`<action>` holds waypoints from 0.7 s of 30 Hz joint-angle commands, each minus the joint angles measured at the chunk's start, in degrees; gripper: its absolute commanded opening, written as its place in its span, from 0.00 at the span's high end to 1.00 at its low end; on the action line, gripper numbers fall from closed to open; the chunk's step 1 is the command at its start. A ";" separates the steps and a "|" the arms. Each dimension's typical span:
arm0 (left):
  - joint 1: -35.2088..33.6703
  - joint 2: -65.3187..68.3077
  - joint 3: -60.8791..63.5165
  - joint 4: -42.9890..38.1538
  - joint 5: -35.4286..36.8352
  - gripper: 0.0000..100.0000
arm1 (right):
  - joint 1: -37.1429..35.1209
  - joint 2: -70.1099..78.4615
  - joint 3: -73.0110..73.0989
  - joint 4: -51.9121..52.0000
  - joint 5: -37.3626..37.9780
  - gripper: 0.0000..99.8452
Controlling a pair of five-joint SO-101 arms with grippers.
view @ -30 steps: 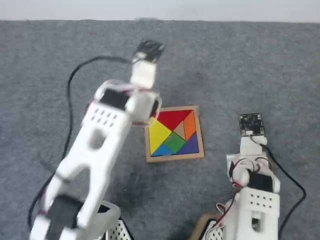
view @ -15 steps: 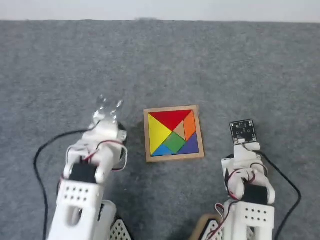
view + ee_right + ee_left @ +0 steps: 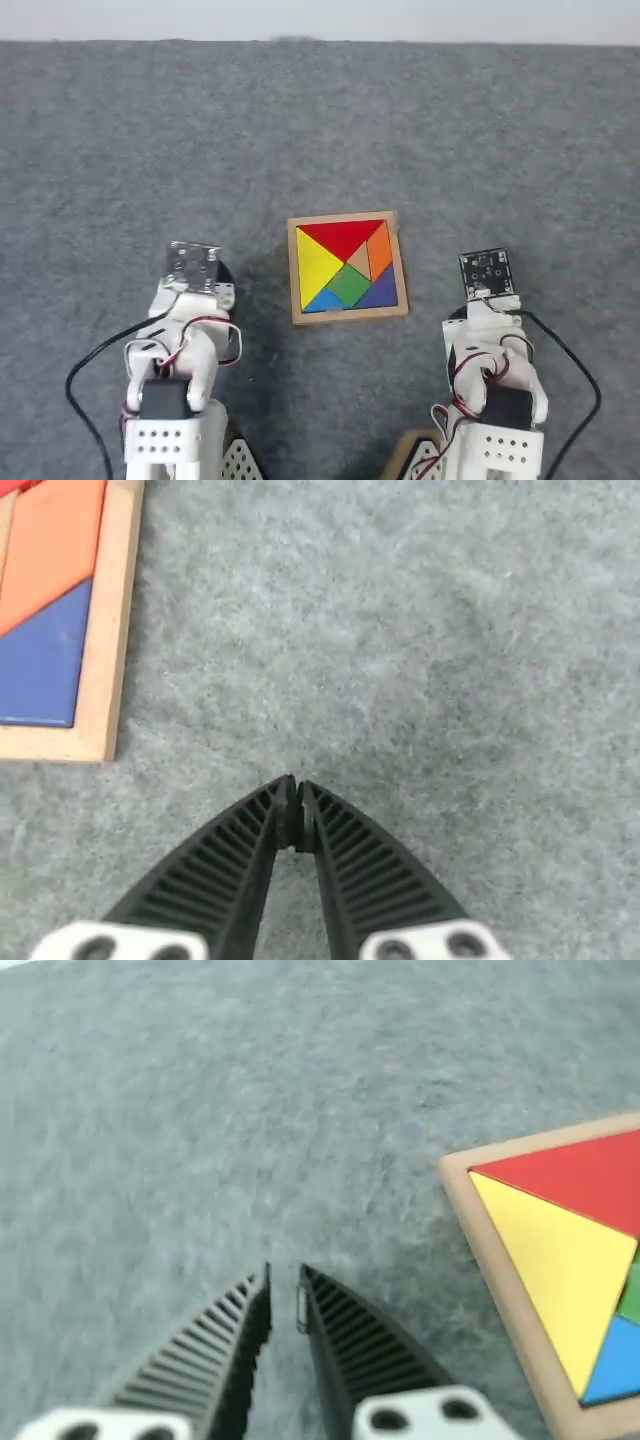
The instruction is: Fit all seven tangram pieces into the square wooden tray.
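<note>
The square wooden tray [image 3: 349,315] lies mid-tabletop [image 3: 480,130], all seven tangram pieces [image 3: 318,268] seated inside it. The left hand [image 3: 284,1282], at the tray's 8 o'clock, is nearly pressed together and empty; the right hand [image 3: 292,792], at 4 o'clock, is pressed together on nothing

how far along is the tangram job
It looks done. The tray holds seven pieces lying flat with no gaps: red, yellow, orange, tan, green, blue and purple. Nothing is in hand: the left claw and right claw hold nothing and sit over the carpet on either side of the tray. I see nothing left to place.
</note>
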 commanded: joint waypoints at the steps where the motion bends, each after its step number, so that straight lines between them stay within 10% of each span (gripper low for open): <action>1: -2.46 -6.68 -0.66 6.95 -0.62 0.95 | -0.31 -1.36 0.79 1.54 0.70 0.99; 10: -2.81 -5.45 -0.66 21.71 -0.70 0.95 | 7.34 -1.45 0.79 9.80 0.35 0.99; 21: -2.73 -5.45 -0.66 21.71 -0.53 0.95 | 10.77 -1.54 0.79 9.54 0.18 0.99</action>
